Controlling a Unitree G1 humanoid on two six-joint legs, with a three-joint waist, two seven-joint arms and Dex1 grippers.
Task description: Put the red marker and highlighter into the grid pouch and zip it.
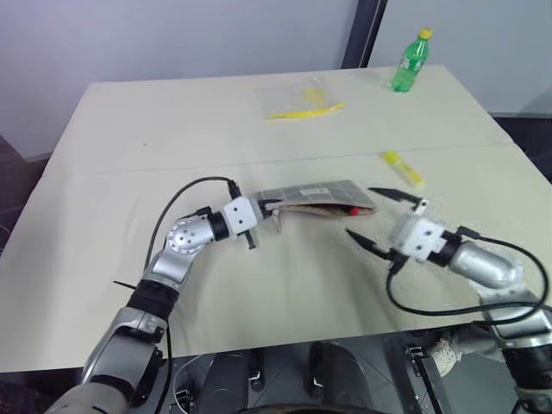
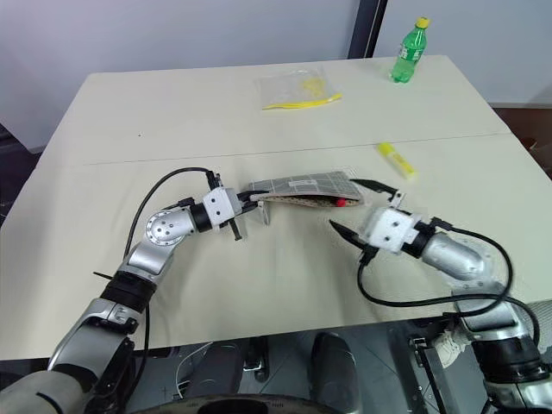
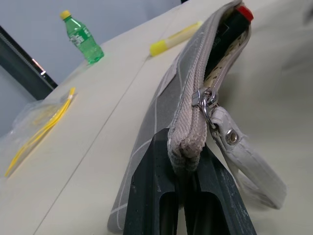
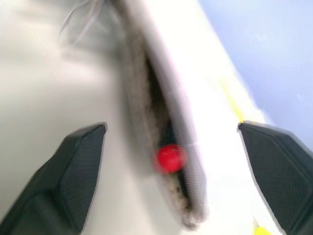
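Red marker in the pouch, highlighter not yet collected

The left end effector [image 1: 259, 207] is clamped on the zipper end of the flat grey grid-lined fabric pouch [image 1: 315, 195] — holding its mouth off the worktop [image 1: 129, 129]. The black red-capped marker [image 1: 353, 210] pokes from that mouth. The right end effector [image 1: 376, 220], fingers wide apart, faces it; the chunky yellow highlighter [image 1: 403, 168] lies beyond.

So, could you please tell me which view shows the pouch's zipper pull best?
The left wrist view: the zipper pull sits close up on the grid pouch, tab hanging. In the eye views it is a small tab beside the left gripper; the right wrist view is blurred.
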